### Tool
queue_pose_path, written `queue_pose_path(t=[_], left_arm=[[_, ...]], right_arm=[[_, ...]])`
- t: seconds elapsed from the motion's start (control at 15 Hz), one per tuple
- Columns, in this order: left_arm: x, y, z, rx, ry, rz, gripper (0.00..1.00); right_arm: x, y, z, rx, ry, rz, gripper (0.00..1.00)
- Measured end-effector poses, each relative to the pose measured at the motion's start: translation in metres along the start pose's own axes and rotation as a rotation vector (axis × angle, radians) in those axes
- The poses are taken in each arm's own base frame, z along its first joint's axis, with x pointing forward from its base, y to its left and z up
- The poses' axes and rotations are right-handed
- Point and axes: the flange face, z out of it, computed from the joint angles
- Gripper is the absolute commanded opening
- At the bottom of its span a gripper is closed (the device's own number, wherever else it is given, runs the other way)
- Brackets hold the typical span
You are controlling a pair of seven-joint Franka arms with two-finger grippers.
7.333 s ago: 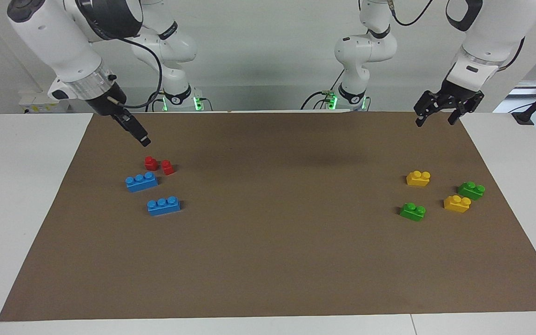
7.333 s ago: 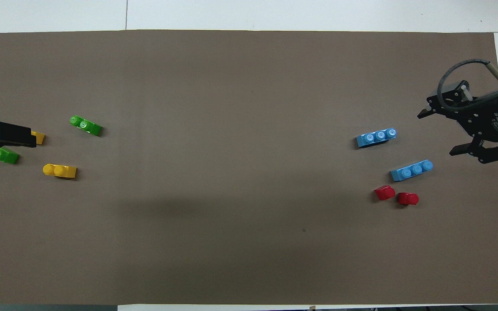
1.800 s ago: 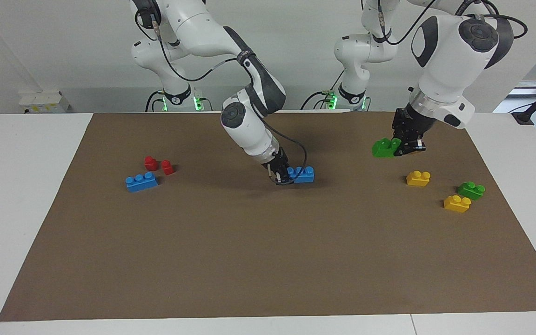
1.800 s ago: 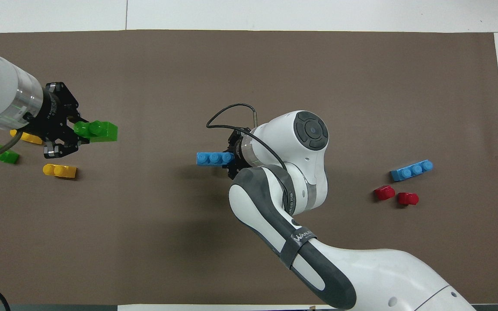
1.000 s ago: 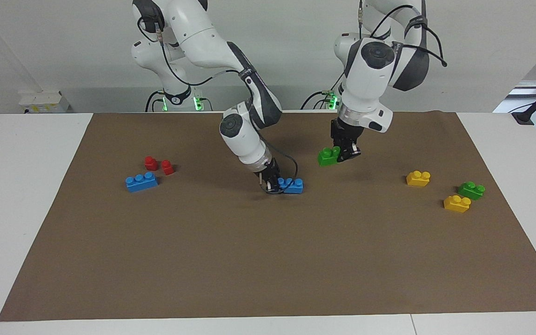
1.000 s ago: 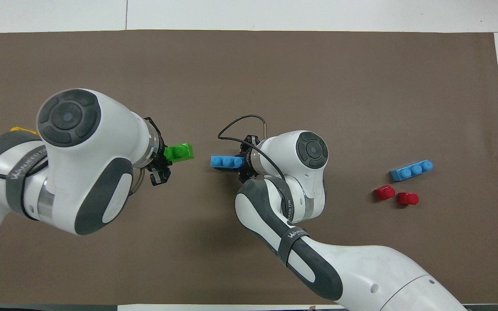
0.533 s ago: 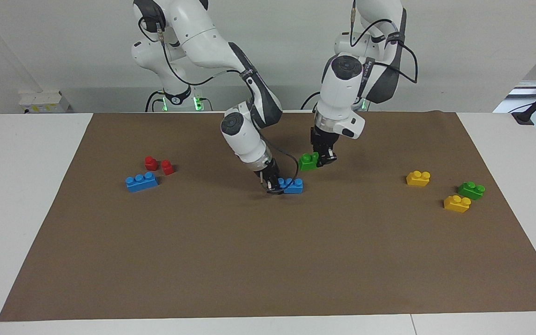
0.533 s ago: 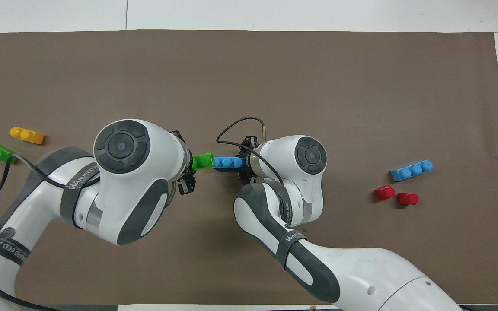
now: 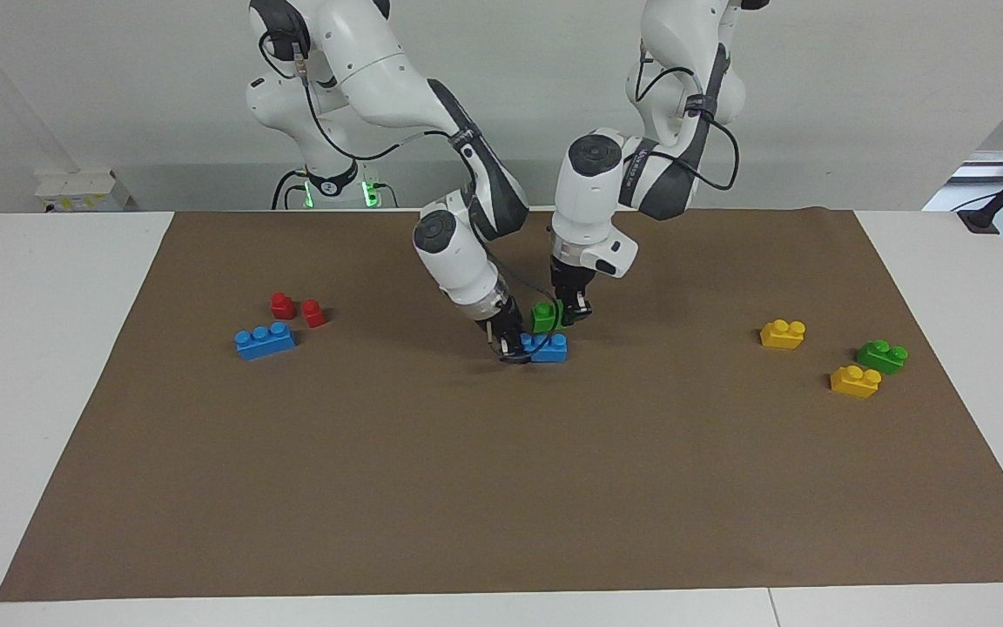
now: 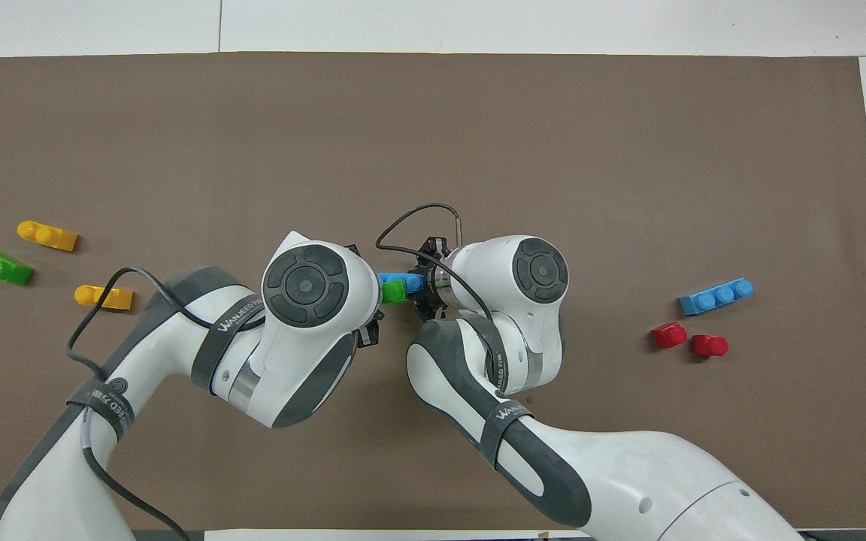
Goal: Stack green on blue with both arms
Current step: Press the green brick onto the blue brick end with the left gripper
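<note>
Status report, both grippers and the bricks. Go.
Right gripper shut on blue brick, mid-mat. Left gripper shut on green brick, right above the blue; seating not confirmed. Nothing in the way.

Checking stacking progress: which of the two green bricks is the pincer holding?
The green brick in the left pincer, over the blue brick; the other green brick lies beside yellow ones.

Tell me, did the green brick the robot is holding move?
Yes. The held green brick moved away from the yellow bricks toward the table's middle, now over the held blue brick.
</note>
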Motion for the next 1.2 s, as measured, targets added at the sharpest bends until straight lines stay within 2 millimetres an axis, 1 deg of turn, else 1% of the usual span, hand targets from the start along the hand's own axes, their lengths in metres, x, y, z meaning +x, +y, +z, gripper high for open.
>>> queue_pose_path(t=[0.13, 0.6, 0.87, 1.2], left_arm=[[-0.001, -0.001, 0.009, -0.003, 0.015, 0.015, 0.0], [-0.003, 0.0, 0.009, -0.018, 0.02, 0.03, 0.0], [0.003, 0.011, 0.012, -0.054, 0.014, 0.027, 0.0], [0.001, 0.012, 0.017, -0.061, 0.014, 0.034, 0.0]], right_arm=[[0.0, 0.0, 0.0, 0.0, 0.0, -0.001, 0.0], [0.001, 0.0, 0.0, 0.002, 0.0, -0.003, 0.0], [0.0, 0.0, 0.0, 0.002, 0.0, -0.017, 0.0], [0.001, 0.0, 0.0, 0.005, -0.001, -0.021, 0.0]])
